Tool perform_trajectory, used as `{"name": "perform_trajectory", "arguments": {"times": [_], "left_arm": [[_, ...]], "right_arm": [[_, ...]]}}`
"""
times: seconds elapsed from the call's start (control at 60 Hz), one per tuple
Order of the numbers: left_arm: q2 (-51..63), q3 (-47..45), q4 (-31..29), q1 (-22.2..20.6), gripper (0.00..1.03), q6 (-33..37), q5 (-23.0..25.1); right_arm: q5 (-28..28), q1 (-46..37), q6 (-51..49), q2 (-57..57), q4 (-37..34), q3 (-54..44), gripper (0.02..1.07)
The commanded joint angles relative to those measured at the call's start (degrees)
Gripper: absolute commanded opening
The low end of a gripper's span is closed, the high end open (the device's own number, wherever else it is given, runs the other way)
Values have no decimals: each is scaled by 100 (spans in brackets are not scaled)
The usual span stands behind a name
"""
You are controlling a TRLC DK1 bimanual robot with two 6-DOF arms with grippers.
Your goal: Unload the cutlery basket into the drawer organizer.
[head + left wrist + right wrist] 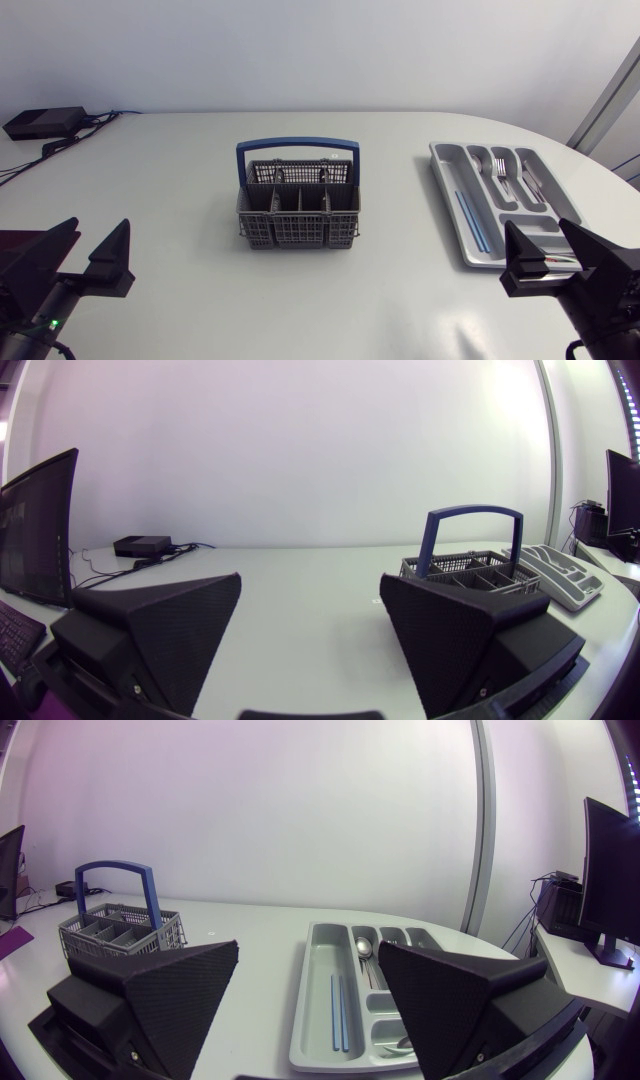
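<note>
— While I've got you, where's the basket (299, 205)?
— Middle of the frame, on the table (180, 170). The organizer (495, 205), at right, holds cutlery (503, 172). My left fingers (110, 262) and right fingers (525, 265) are spread, grasping nothing.

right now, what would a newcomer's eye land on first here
The grey cutlery basket with its blue handle stands mid-table, with no cutlery sticking out of it. To its right lies the grey drawer organizer, already holding silver cutlery and a pair of blue sticks. The black jaws of the left arm and right arm stand open and empty at the near corners.
</note>
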Motion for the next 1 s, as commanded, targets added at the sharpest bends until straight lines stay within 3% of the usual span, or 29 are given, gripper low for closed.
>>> {"name": "perform_trajectory", "arguments": {"times": [0.0, 0.983], "left_arm": [[-36, -228, -51, -30, 98, -143, -8], [-36, -228, -51, -30, 99, -143, -8]], "right_arm": [[-19, -25, 163, -25, 102, -115, 103], [-19, -25, 163, -25, 102, -115, 103]]}}
